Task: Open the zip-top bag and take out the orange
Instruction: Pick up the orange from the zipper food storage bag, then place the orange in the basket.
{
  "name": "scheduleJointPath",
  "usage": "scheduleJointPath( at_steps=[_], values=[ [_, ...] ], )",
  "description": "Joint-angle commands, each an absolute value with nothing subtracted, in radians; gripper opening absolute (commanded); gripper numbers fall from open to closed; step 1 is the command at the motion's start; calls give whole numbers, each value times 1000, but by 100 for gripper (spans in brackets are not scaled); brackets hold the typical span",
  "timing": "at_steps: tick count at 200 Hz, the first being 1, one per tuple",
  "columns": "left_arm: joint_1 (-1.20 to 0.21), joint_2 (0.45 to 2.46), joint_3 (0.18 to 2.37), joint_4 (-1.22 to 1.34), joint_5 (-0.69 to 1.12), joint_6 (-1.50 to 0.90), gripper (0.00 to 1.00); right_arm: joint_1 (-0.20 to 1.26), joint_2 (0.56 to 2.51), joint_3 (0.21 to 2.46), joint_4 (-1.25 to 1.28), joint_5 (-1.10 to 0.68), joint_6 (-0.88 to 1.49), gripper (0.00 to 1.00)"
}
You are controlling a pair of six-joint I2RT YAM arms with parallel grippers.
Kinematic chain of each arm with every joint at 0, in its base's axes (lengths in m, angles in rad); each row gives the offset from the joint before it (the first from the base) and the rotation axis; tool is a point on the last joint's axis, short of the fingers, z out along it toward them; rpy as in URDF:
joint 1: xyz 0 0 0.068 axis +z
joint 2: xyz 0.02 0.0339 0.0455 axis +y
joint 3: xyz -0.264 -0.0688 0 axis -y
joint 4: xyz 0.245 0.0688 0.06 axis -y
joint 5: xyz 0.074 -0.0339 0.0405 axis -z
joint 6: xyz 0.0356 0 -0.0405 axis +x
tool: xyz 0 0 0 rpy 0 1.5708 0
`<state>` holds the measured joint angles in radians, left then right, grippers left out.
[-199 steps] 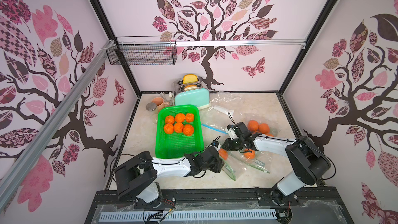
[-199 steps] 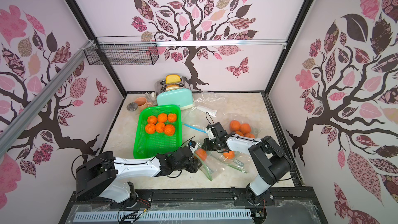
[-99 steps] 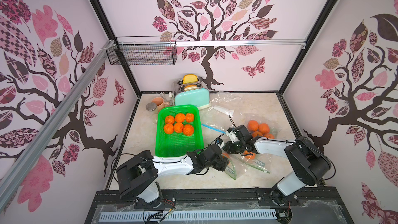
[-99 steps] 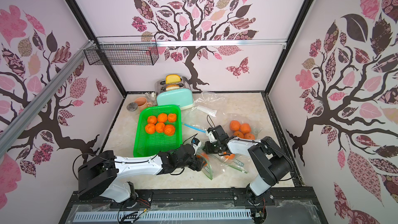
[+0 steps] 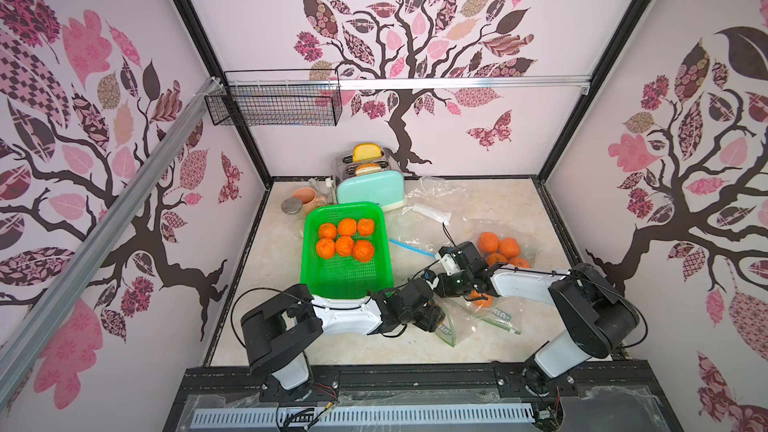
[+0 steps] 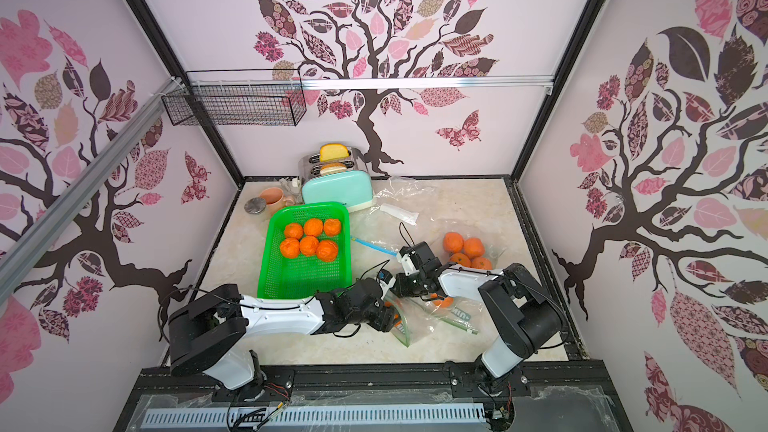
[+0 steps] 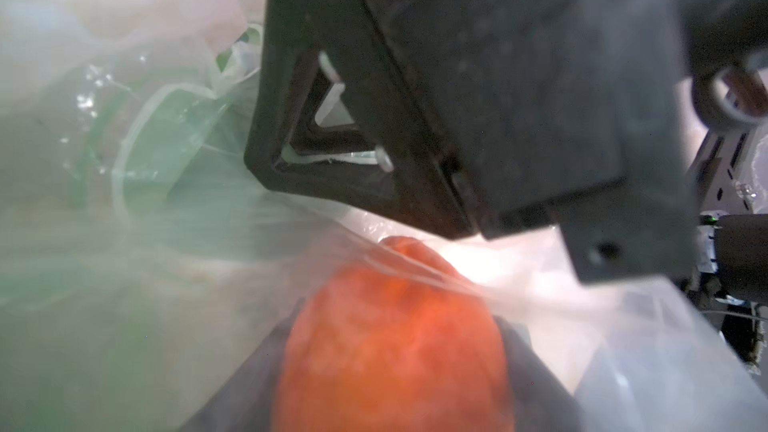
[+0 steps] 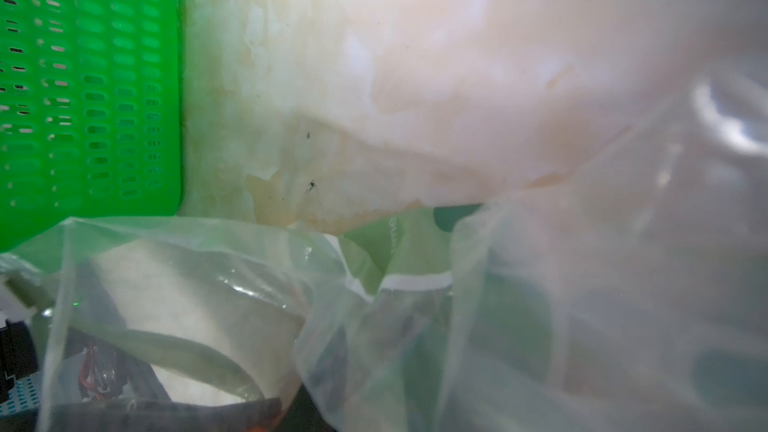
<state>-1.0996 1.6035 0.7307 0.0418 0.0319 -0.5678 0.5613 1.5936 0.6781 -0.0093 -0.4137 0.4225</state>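
**Both grippers meet at the bag off the green basket's near corner**

We look down on a cream, marbled tabletop boxed in by pale walls printed with a brown tree and pink patterned leaves. The green basket is our landmark. Six oranges fill its far half, and its near half lies bare.

Beyond its far end stand a mint toaster with bread in the slots, a pink mug and a metal lid. High above that end a black wire rack hangs on the wall. On the basket's right-arm side a heap of oranges sits in clear film.

Just off the basket's near right corner lies the zip-top bag, clear with a green edge. The left gripper pokes in among its film. In the left wrist view the orange sits between its dark fingers behind the plastic. Whether they squeeze it we cannot tell.

The right gripper meets the bag's upper film, which runs taut from its tip. Whether it has that film pinched we cannot tell either.
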Motion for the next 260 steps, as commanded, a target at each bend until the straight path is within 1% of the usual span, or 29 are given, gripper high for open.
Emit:
scheduleJointPath(
  at_steps=[1,9,39,57,73,97,121,148,161,187,222,236,260],
  values=[
    [-1103,1544,692,24,45,-551,44,568,1579,664,-39,-390,413,27],
    [-1103,1523,684,14,59,-541,41,568,1574,652,-28,-382,415,27],
    [-1103,1406,664,-82,91,-505,39,566,1546,615,11,-336,423,28],
    [-1103,1342,688,-209,125,-463,37,565,1524,609,30,-300,420,27],
    [-1102,1297,724,-348,117,-462,35,563,1509,601,50,-273,420,28],
    [-1102,1174,696,-452,83,-492,34,555,1487,555,129,-249,440,28],
    [-1103,1025,681,-511,40,-524,33,534,1473,524,183,-261,468,28],
    [-1086,870,714,-575,-111,-518,27,526,1452,505,216,-268,488,28],
    [-1026,841,746,-627,-199,-518,28,525,1441,496,224,-259,491,28],
    [-853,828,787,-654,-289,-523,29,525,1437,491,227,-262,497,29],
    [-754,876,781,-592,-468,-532,29,525,1437,488,229,-261,500,30],
    [-681,921,768,-554,-462,-522,29,525,1430,484,232,-257,501,30],
    [-533,1008,740,-486,-388,-520,31,525,1426,482,232,-257,501,30]
  ],
)
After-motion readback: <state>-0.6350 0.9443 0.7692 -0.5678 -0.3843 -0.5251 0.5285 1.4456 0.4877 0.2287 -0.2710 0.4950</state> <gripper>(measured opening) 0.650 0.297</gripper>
